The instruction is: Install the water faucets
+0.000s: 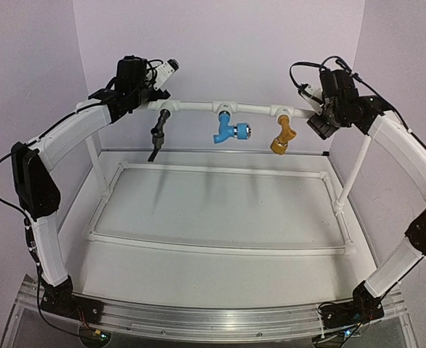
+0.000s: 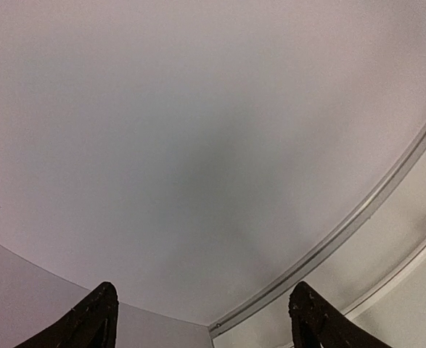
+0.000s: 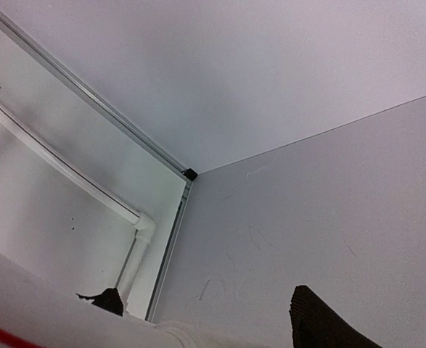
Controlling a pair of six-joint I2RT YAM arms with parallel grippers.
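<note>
Left end effector [image 2: 204,288] and right end effector [image 3: 205,292] both spread apart near the pipe frame [image 1: 198,106]; black faucet [image 1: 158,134] seemingly askew: a knock could loosen it.

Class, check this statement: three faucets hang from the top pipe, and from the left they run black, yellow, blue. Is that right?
Not quite: the order is wrong. The top external view shows the black faucet on the left, the blue faucet in the middle and the yellow faucet on the right. All three do hang from the top pipe.
</note>
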